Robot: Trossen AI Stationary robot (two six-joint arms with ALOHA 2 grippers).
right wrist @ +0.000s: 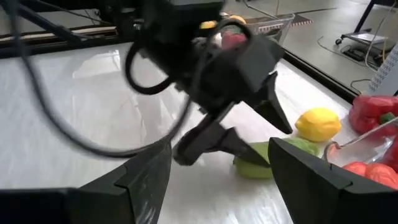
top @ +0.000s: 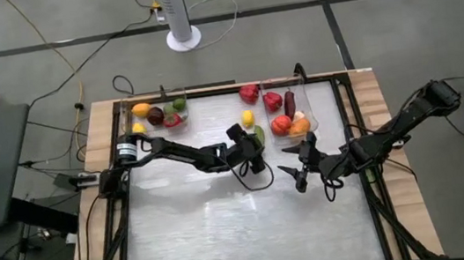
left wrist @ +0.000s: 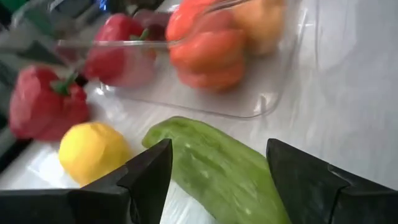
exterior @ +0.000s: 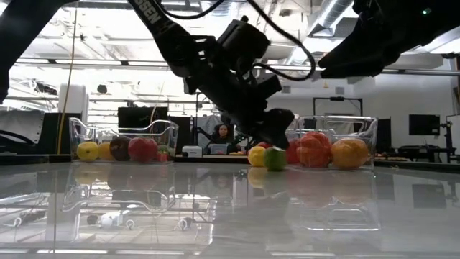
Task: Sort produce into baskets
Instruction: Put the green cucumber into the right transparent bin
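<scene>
A green cucumber (left wrist: 230, 186) lies on the white table next to a yellow lemon (left wrist: 90, 149), in front of the right clear basket (top: 310, 116). My left gripper (left wrist: 217, 144) is open, slanting down over the cucumber with one finger on each side of it; the same gripper (top: 256, 147) shows mid-table in the high view. The right basket holds a tomato (top: 280, 125), an orange (top: 301, 126) and a dark eggplant (top: 289, 103). One red pepper lies loose beside it. My right gripper (top: 296, 178) hovers open, near the cucumber, holding nothing. My left gripper has its two fingers (left wrist: 149, 177) on the cucumber's two long sides (left wrist: 186, 155), lying across it and coming slanting down from the table's left. The cucumber rests on the table. Whether the fingers touch it, I cannot tell.
The left clear basket (top: 129, 120) at the far left holds lemons, a lime, a dark eggplant and red pieces. The near half of the table (top: 245, 235) carries no objects. A person sits at a screen (exterior: 223, 137) in the room beyond the table.
</scene>
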